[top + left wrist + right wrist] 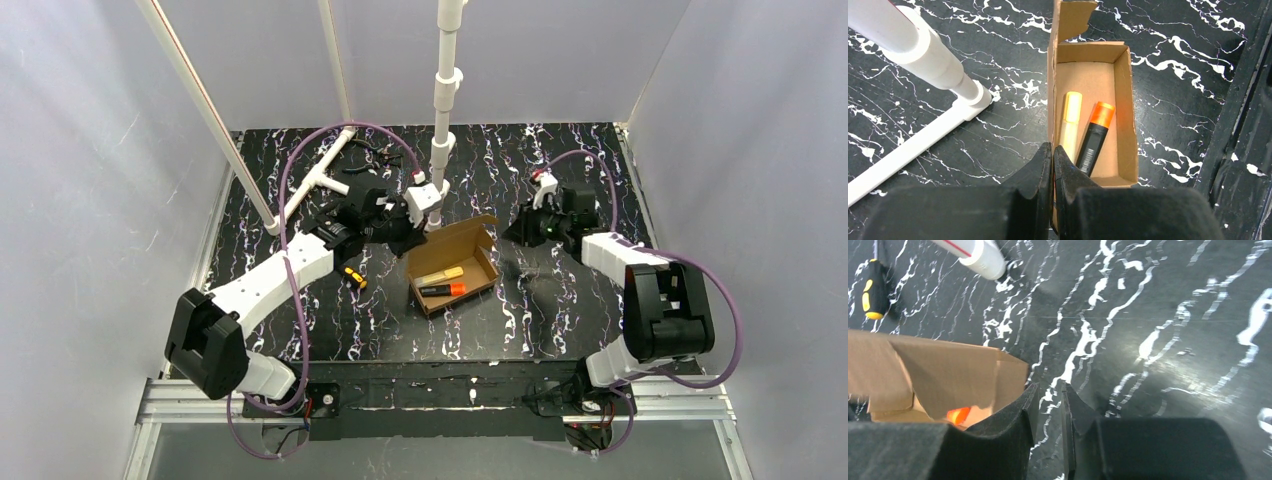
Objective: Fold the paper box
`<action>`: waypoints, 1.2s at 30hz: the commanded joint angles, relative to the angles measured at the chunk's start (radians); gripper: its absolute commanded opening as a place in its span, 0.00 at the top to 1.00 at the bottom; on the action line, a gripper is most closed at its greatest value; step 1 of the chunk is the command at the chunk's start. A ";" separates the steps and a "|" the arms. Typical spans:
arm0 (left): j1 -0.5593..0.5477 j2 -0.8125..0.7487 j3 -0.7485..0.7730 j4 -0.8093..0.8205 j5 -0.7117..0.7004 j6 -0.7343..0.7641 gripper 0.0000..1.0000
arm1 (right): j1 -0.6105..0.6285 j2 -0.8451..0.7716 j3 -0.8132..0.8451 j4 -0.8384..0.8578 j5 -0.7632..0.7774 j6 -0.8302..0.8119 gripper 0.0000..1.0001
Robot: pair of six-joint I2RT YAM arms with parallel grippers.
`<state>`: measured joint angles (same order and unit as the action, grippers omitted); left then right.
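Only the left wrist view shows the left end effector (1053, 154) pinched shut on the raised lid of the paper box (1126, 100), which sits open mid-surface (1188, 75) holding two markers (1095, 135). The right end effector (1050, 390), slightly parted and empty, stands beside the box, where a flap hides most of the contents.

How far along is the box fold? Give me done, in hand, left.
Done: the paper box stands as a tray, walls up, with a yellow marker and an orange-capped marker inside. In hand: the left pincer is shut on its raised lid; the right pincer, narrowly open, hangs beside the box, empty. Left: the lid flap stands up, so closing and tucking it remains.
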<state>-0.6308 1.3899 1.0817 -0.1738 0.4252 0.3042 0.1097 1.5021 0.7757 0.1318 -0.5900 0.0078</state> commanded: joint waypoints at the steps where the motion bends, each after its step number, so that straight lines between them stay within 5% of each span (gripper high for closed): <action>1: -0.011 0.016 0.055 -0.001 0.002 0.008 1.00 | 0.066 0.029 0.040 0.104 -0.019 0.050 0.70; 13: -0.012 0.052 0.063 0.035 -0.109 -0.224 0.62 | 0.097 0.031 0.022 0.128 -0.111 0.027 0.70; 22: -0.010 -0.105 0.027 0.034 -0.294 -0.388 0.28 | 0.097 0.046 0.030 0.104 -0.090 -0.004 0.70; 30: -0.001 -0.371 -0.167 -0.034 -0.688 -0.596 0.28 | 0.102 0.063 0.044 0.090 -0.088 -0.035 0.70; 36: 0.025 -0.505 -0.426 0.026 -0.662 -0.801 0.56 | 0.107 0.073 0.055 0.081 -0.082 -0.044 0.70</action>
<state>-0.6224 0.8932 0.7738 -0.1528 -0.1932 -0.3309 0.2081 1.5597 0.7799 0.2066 -0.6754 -0.0090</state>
